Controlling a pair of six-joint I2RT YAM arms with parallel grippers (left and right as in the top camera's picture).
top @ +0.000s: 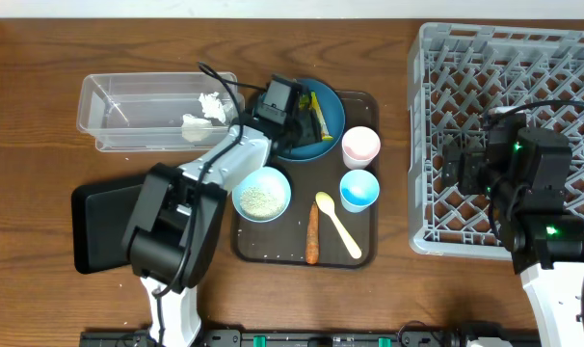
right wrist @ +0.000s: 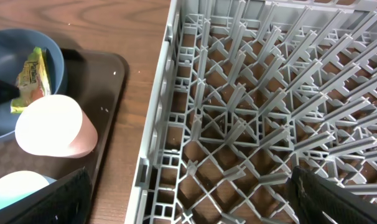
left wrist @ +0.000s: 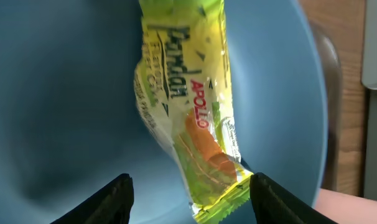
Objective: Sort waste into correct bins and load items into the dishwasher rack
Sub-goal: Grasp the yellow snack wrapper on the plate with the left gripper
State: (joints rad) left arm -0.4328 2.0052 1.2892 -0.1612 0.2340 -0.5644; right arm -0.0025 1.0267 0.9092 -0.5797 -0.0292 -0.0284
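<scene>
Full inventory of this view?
plastic tub: 1, clear, top-left
tissue bits: 2, white, in tub
shallow rectangular bin: 1, black, left
rectangular serving tray: 1, dark brown, centre
round plate: 1, dark blue, tray's top
snack wrapper: 1, yellow-green, on plate
blue-rimmed bowl of rice: 1, white, tray's left
cups: 2, pink, light blue, tray's right
spoon: 1, pale yellow, tray's bottom
carrot: 1, orange, beside spoon
pegged plastic rack: 1, grey, right
left arm: jaws open over wrapper
right arm: jaws open over rack

The wrapper lies on the plate, on the serving tray beside the rack.
</scene>
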